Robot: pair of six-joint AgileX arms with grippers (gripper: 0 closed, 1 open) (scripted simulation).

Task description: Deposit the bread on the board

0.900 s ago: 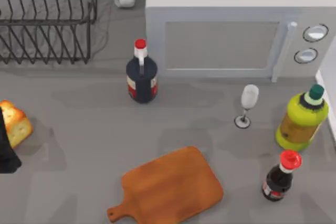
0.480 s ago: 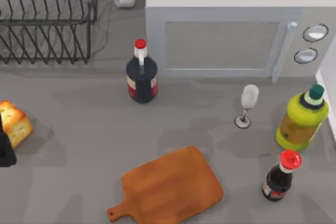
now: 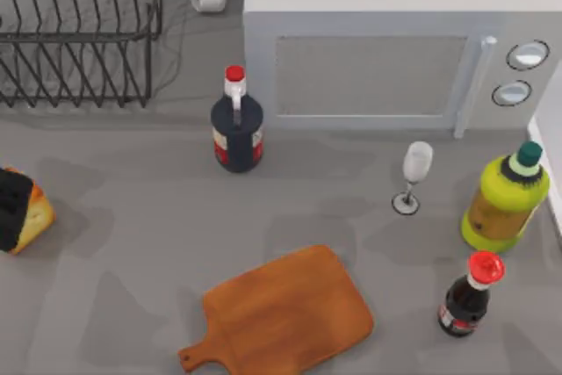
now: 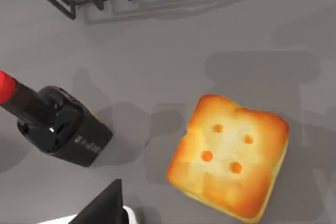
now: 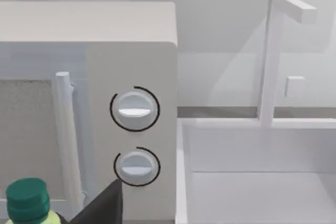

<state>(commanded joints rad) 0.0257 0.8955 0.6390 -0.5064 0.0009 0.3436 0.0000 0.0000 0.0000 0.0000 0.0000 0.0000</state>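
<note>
Left gripper (image 3: 10,208) over bread (image 3: 33,213) (board (image 3: 288,313) apart).

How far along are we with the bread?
Early. Done: the left gripper is above the bread, which lies on the table at the left edge. In hand: the descent to grasp; nothing is gripped. Left: grasp, carry, set it on the bare board.

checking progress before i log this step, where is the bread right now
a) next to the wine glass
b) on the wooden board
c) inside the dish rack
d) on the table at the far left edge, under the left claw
d: the bread lies on the grey table at the top view's left edge, partly under the left claw, well apart from the board, which carries nothing.
</note>
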